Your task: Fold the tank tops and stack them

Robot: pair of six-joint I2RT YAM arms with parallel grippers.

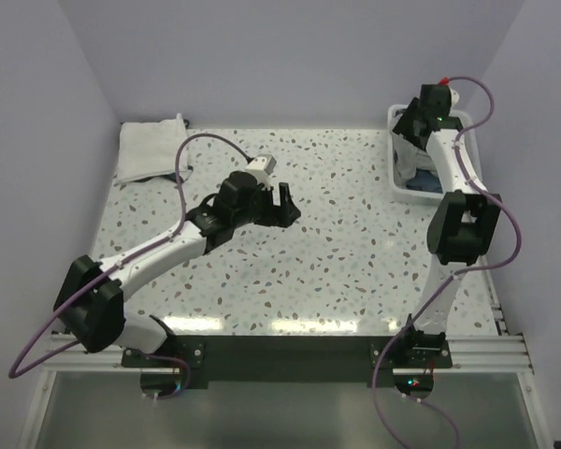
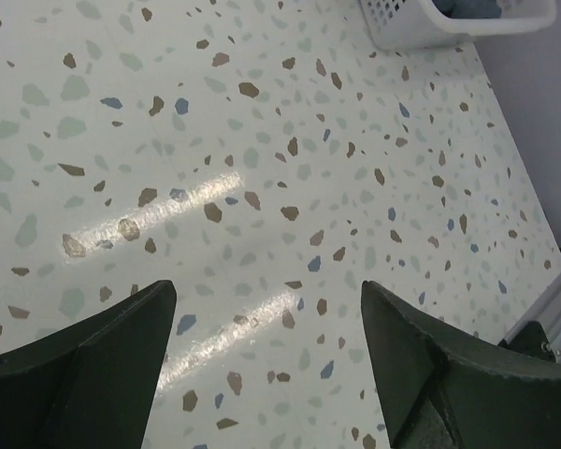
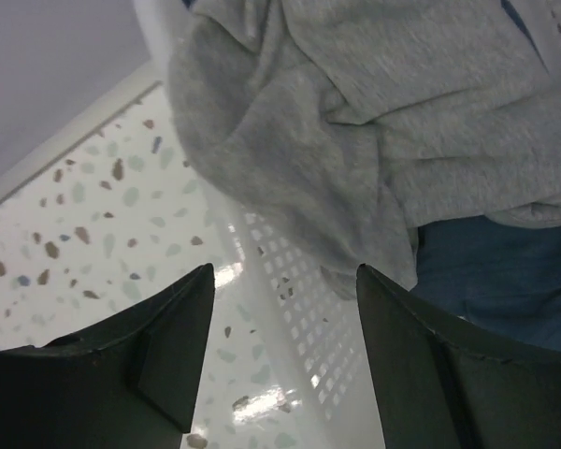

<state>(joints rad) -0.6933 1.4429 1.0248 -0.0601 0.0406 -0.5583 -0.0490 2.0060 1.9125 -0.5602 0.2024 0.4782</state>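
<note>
A white tank top (image 1: 151, 148) lies folded at the table's back left corner. A grey tank top (image 3: 430, 122) sits crumpled in the white basket (image 3: 299, 309) just inside its left wall. My right gripper (image 3: 284, 271) hovers open just above that wall and the grey cloth, nothing between its fingers; from above it (image 1: 413, 140) is over the basket (image 1: 395, 182). My left gripper (image 2: 266, 285) is open over bare table near the middle (image 1: 285, 201), holding nothing.
Dark blue cloth (image 3: 505, 281) lies in the basket under the grey top. The basket (image 2: 411, 23) stands at the back right against the wall. The table's right edge and a metal rail (image 2: 552, 318) run beside it. Walls close in the back and both sides.
</note>
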